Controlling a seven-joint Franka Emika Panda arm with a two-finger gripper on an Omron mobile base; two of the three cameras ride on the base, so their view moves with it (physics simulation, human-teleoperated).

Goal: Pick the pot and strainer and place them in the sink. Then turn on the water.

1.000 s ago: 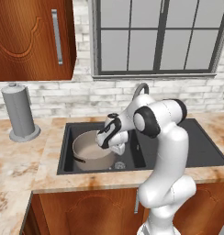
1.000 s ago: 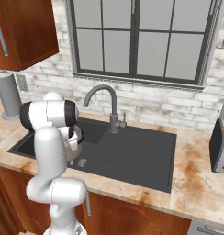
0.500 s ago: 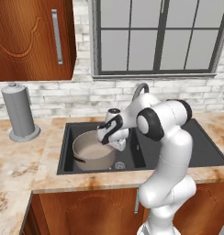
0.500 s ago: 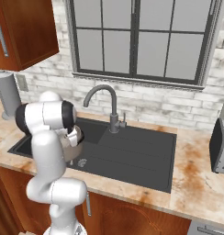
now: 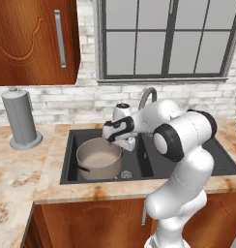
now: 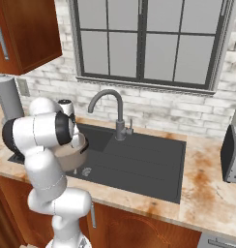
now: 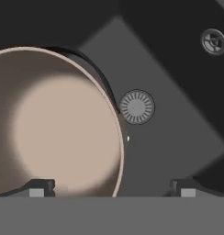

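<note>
The pot (image 5: 98, 158), a wide grey-taupe pot with small black side handles, stands upright and empty in the left basin of the dark sink (image 5: 67, 145). My gripper (image 5: 124, 143) hangs just above the pot's right rim, open and holding nothing. In the hand view the pot (image 7: 54, 124) lies at the left, and the gripper (image 7: 113, 188) straddles its rim with one fingertip (image 7: 40, 187) over the pot and the other over the sink floor. The basin's round drain (image 7: 137, 106) lies beside the pot. The strainer is out of view. No water runs from the grey tap (image 5: 148, 95).
A tall grey canister (image 5: 21, 118) stands on the counter left of the sink. The curved tap (image 6: 108, 98) rises behind the divider. The flat drainboard on the right lies open, with a toaster (image 6: 231, 155) at the far right. A wooden cupboard (image 5: 33, 38) hangs at upper left.
The hand has risen a little from the pot's rim, jaws open throughout. The pot stays in the left basin.
</note>
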